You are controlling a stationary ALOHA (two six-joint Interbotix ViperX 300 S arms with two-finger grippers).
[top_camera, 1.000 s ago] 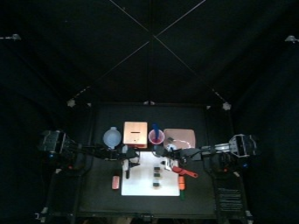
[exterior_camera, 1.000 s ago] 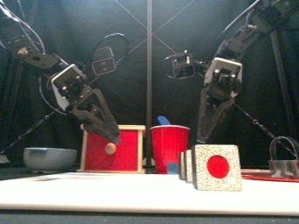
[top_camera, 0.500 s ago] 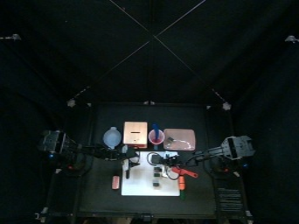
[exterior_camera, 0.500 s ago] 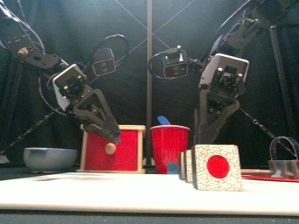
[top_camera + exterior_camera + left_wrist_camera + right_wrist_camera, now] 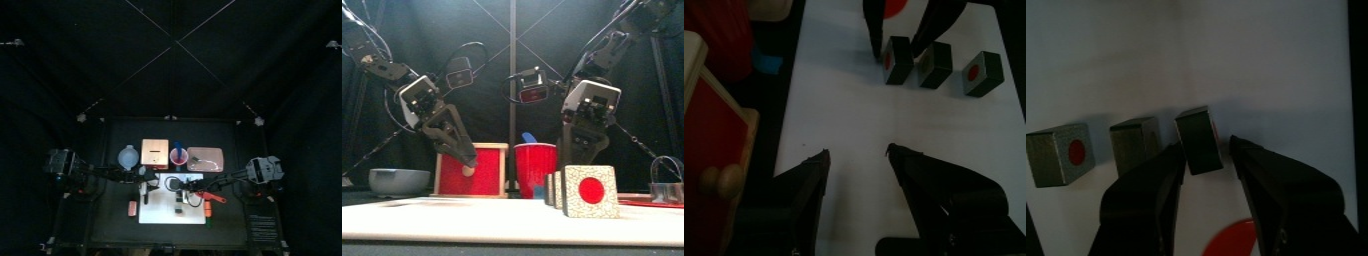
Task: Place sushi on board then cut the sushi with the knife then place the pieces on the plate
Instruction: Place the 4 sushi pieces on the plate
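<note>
Three dark green sushi pieces (image 5: 1136, 140), the outer two with red centres, stand in a row on the white board (image 5: 160, 216). My right gripper (image 5: 1204, 147) is open and low, its jaws on either side of the end piece (image 5: 1200, 152). In the front view the right gripper (image 5: 569, 158) hangs just behind the nearest piece (image 5: 591, 191). My left gripper (image 5: 855, 155) is open over bare board, apart from the pieces (image 5: 935, 65). A red knife (image 5: 211, 198) lies at the board's right edge. The pink tray (image 5: 205, 156) is behind the board on the right.
The wooden box (image 5: 472, 170) with a red drawer front, the red cup (image 5: 536, 170) holding a blue knife and the blue-grey bowl (image 5: 400, 181) stand behind the board. A metal cutter (image 5: 667, 183) sits at the right. A small red toy (image 5: 132, 208) lies left of the board.
My right gripper has moved left and down until its jaws straddle the end sushi piece. The left arm has barely moved.
</note>
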